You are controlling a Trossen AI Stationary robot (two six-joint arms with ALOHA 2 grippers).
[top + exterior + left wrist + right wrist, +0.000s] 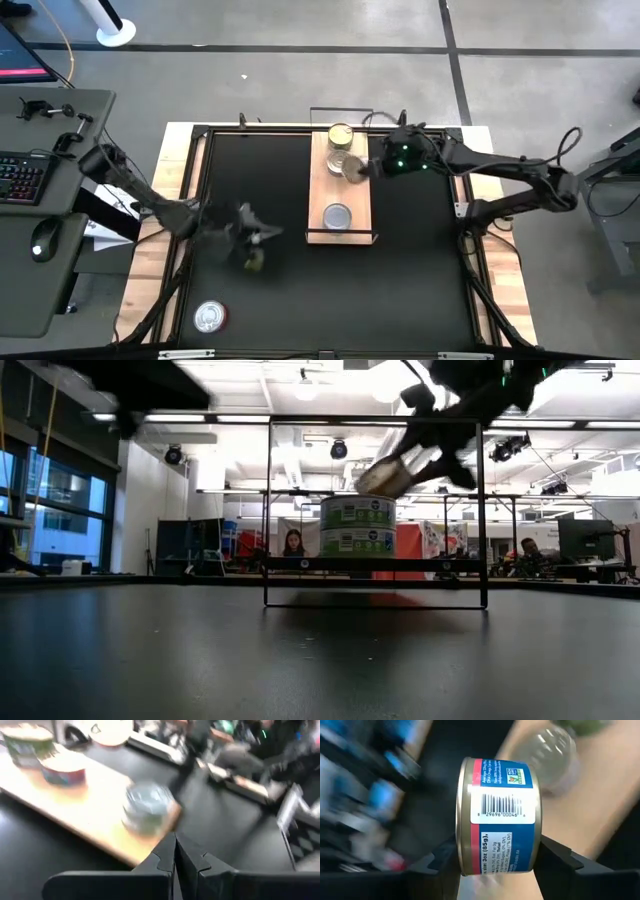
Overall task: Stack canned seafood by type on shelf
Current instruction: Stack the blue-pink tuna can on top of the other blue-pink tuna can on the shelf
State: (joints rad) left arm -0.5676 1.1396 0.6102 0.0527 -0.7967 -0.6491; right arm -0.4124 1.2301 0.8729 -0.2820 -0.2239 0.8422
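Holding: the right gripper (366, 168) has a blue-labelled tin (497, 823) clamped between its 2 fingers, jaws spread to the tin's height and pressing on its flat faces, so the tin sits on edge with its barcode showing in the right wrist view.
Right arm: reaches in from 3 o'clock of the table (420, 290) and stops over the shelf (318, 205), the held tin lifted above the wood and tilted in the low view.
Shelf: a light-wood plank lying lengthwise from 12 towards 6 o'clock, a little toward 12 o'clock from the table's middle, with thin black wire rails at its short ends.
Green stack: 2 green-labelled tins (357, 527) stand 1 on the other at the 12 o'clock end of the shelf; the top 1 shows a gold lid from above.
Silver-lidded stack: 2 green-labelled tins, the top 1 with a silver-grey lid (337, 216), stand 1 on the other at the 6 o'clock end of the shelf, well apart from the other stack.
Loose tin: 1 more tin with a silver lid (209, 317) lies on the black tabletop near the 7 o'clock corner, well away from the shelf.
Left gripper (175, 851): jaws pressed together with nothing between them, hanging over the tabletop at 9 o'clock of the shelf, blurred in the high view.
Room: 2 people sit at desks far behind the table.
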